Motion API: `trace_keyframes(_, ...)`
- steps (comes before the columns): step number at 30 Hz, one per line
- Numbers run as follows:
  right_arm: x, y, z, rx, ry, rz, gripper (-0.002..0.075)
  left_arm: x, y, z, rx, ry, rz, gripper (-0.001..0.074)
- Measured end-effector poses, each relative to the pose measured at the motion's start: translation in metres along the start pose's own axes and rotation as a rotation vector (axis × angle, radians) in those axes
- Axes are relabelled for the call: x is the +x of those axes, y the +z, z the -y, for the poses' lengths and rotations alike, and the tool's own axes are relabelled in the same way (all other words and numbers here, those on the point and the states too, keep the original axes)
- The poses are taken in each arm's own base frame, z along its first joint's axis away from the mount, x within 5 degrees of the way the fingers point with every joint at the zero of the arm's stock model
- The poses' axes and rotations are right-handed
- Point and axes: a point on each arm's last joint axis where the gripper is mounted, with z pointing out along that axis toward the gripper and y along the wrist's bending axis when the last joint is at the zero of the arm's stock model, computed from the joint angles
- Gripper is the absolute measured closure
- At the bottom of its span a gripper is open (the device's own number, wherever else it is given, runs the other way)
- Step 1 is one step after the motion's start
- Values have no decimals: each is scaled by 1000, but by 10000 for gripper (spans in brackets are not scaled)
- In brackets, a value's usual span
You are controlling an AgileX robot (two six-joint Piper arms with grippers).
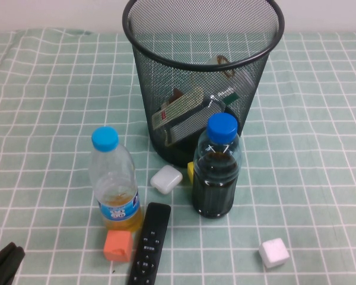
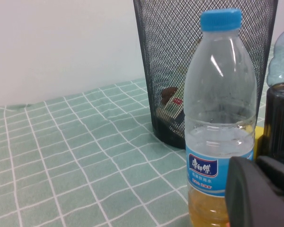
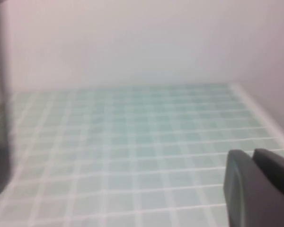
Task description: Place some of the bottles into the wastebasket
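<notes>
The black wire-mesh wastebasket (image 1: 143,35) stands at the back middle of the table. Through its mesh I see a clear bottle with a green label band (image 1: 179,111) lying inside, and a small brown-wrapped item (image 1: 223,60) near the far wall. The basket also shows in the left wrist view (image 2: 156,56). My left gripper (image 1: 3,264) is shut and empty at the front left corner; in its wrist view (image 2: 255,163) it is close beside the light-blue-capped bottle. My right gripper (image 3: 251,153) is shut and empty over bare cloth, out of the high view.
A light-blue-capped bottle with orange liquid (image 1: 114,184) and a dark-blue-capped bottle with dark liquid (image 1: 215,172) stand before the basket. Around them lie a white case (image 1: 166,179), yellow block (image 1: 190,172), orange cube (image 1: 117,245), black remote (image 1: 149,243) and white cube (image 1: 273,253).
</notes>
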Motion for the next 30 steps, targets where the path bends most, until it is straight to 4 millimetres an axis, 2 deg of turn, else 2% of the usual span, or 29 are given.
trace_keyframes(3,21,-7,8,121,44,94,727,0,0,0,0,0,0,738)
trace_keyframes(9,47,-10,11,182,94,139,727,0,0,0,0,0,0,739)
trace_keyframes(25,53,-8,8,118,125,112,727,0,0,0,0,0,1,739)
trace_keyframes(30,67,-7,5,92,57,-34,727,0,0,0,0,0,1,739)
